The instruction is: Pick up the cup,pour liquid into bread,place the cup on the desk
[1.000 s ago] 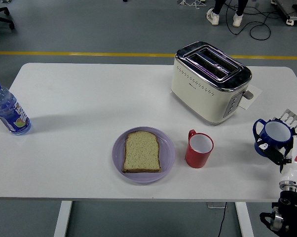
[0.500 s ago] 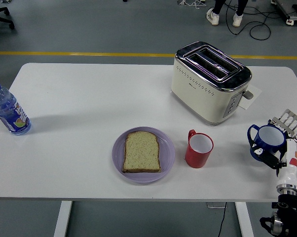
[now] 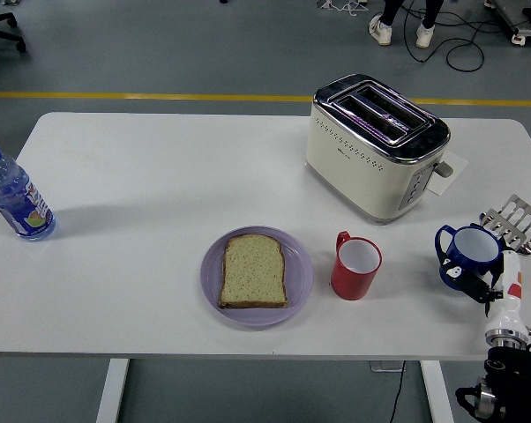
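White table (image 3: 160,176) on a grey floor; right hand (image 3: 488,284) at the near right corner has its fingers wrapped around the blue cup (image 3: 467,256), upright, right of the red cup (image 3: 355,266). To pour well, judge: carry it leftward high over the red cup and tip above the bread (image 3: 254,270) on the purple plate (image 3: 214,291). The plate lies left of the red cup; the toaster (image 3: 375,145) crowds behind it, table edge close in front.

Hidden and cropped elements

Right hand (image 3: 488,284): fingers plainly visible around the blue cup (image 3: 467,256); arm cropped at the lower right corner. Person (image 3: 403,25): only legs and shoes visible at top edge. Water bottle (image 3: 15,198): label print too small to read.
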